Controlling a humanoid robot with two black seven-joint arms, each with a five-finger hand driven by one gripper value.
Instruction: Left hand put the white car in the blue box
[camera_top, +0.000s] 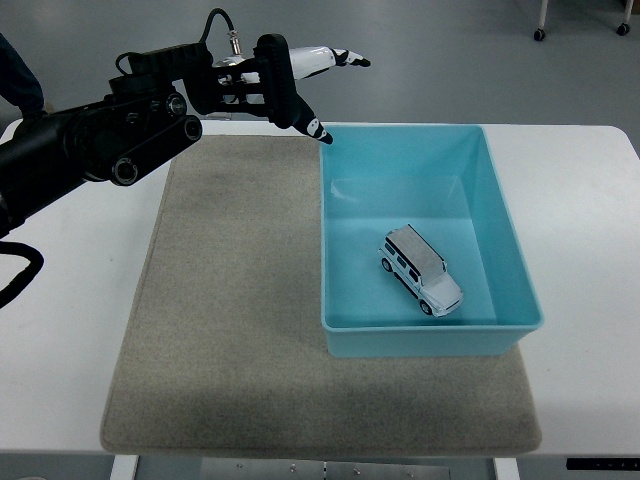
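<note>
White tabletop carries a grey mat and the blue box, the white car inside near its front wall. My left hand hangs over the far edge, fingers spread, holding nothing.

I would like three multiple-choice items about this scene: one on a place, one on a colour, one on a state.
1. Where is the white car?
A. on the mat
B. inside the blue box
C. in the robot hand

2. What colour is the mat under the box?
A. beige-grey
B. red
C. black

3. How is the left robot hand?
A. closed on the car
B. open, holding nothing
C. resting inside the box

Answers:
1 B, the car lies on the box floor.
2 A, the cloth looks beige-grey.
3 B, its fingers are spread beyond the box's far left corner.
</note>
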